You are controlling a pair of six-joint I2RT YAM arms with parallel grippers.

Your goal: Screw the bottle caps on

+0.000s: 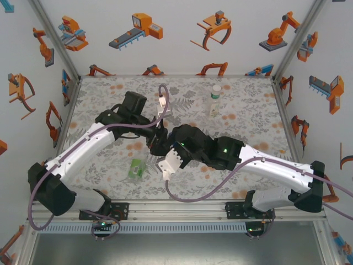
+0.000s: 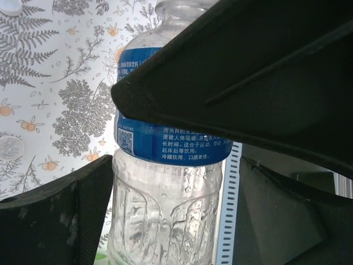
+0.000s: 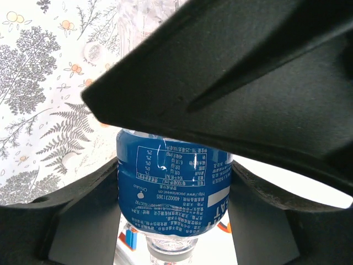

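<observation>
Bottle point(image 2: 165, 212) | blue label point(image 2: 176, 144); white Chinese print; QR code point(image 2: 126, 142)

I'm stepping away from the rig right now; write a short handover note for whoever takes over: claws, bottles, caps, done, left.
Right claw: shut on the blue-labelled bottle, fingers on its label.
Left claw: straddles the same bottle; a thin gap shows beside one finger, so firm grip cannot be told.
Green-labelled bottle: on its side on the cloth, near side. Slim bottle: upright, far side, white top.
Loose on the cloth: a white cap and a pale cap.
Done: blue-labelled bottle gripped; its neck looks bare.
Left: screw the caps on, probably starting here.
</observation>
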